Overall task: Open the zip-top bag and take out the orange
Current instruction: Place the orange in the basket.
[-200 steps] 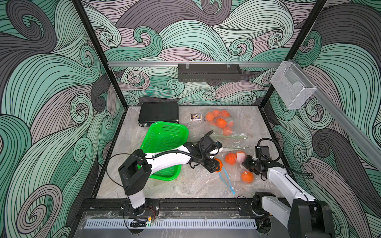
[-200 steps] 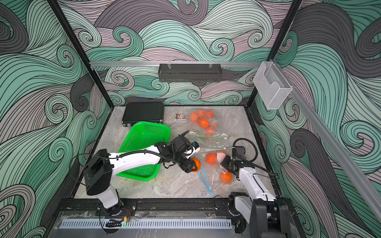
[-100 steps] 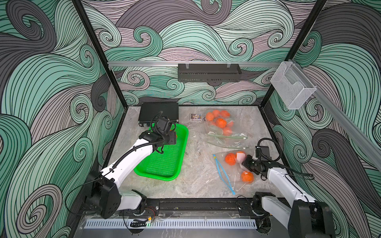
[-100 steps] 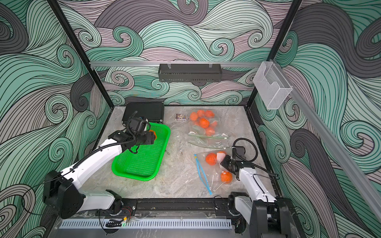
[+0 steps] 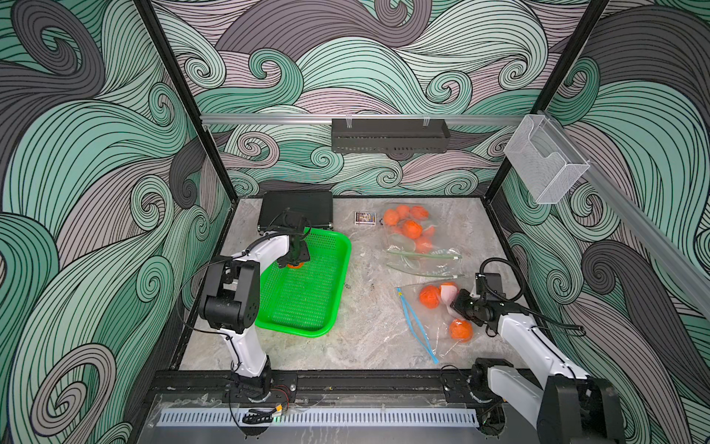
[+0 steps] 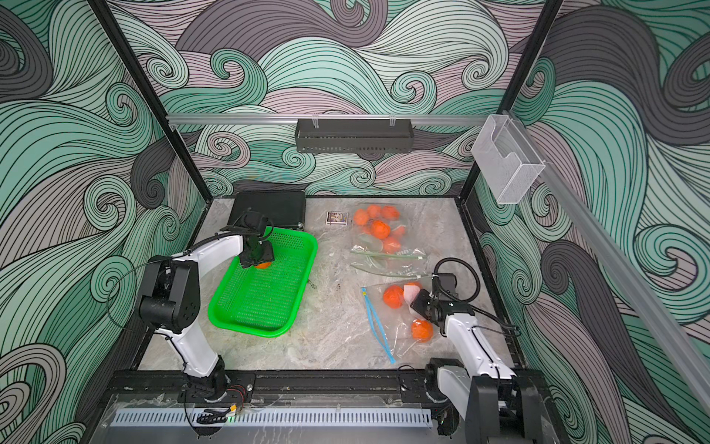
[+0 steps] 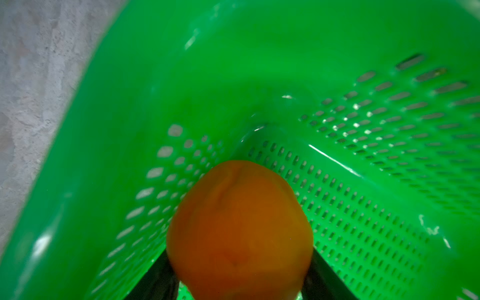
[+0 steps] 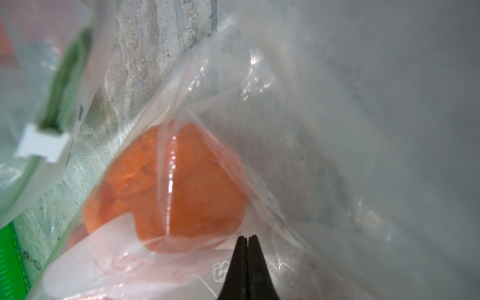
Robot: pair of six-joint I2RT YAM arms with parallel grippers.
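Note:
My left gripper [image 5: 295, 260] is shut on an orange [image 7: 239, 228], its dark fingers [image 7: 161, 281] at either side of the fruit. It hangs low inside the far end of the green basket [image 5: 307, 307]. The clear zip-top bag [image 5: 442, 338] with a blue zip strip [image 5: 415, 326] lies open at the front right. Three oranges [image 5: 429, 296] rest inside it. My right gripper [image 8: 248, 237] is shut, pinching the bag's film next to an orange [image 8: 181, 181] under the plastic; in both top views it sits on the bag's right side [image 6: 420, 303].
A second clear bag [image 5: 411, 234] with a green zip holds several oranges at the back right. A small printed box [image 5: 365, 218] and a black case [image 5: 296, 209] lie at the back. The basket's perforated wall [image 7: 389, 124] rises close round the held orange.
My left arm carried the orange from the bag's mouth across to the basket's far end and has now lowered it inside. The right arm and the bag stayed still.

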